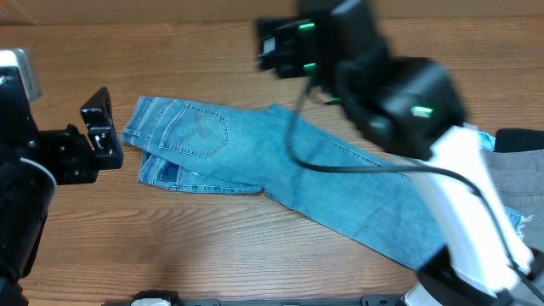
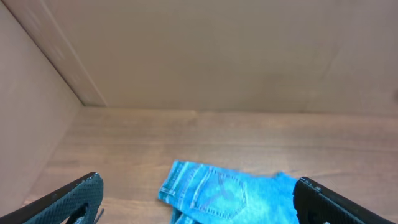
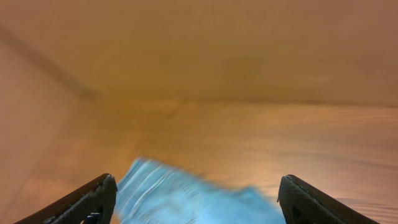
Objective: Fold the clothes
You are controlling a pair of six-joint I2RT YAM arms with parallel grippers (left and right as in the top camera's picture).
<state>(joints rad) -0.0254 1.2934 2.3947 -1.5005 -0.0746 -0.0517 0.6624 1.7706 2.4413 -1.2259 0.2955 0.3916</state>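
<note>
**Q:** Overhead view, nearest first: what is there?

**A:** Bare wooden desk [image 1: 212, 255], then a pair of light blue jeans [image 1: 255, 161] lying flat across its middle. The waistband is at the left, and the legs run right toward grey trousers [image 1: 518, 174] at the edge.

**Q:** And the arms?

**A:** The left gripper [image 1: 104, 129] hovers high above the desk, left of the waistband, jaws apart, holding nothing. The right gripper [image 3: 196, 178] is farther back, above the jeans and blurred. Its wrist camera shows jaws wide apart with denim below and nothing gripped.

**Q:** How far along is the folding?

**A:** Early, I judge. The legs seem laid one over the other lengthwise, with a back pocket facing up. The long length is not yet folded over, so the crosswise folds remain.
</note>
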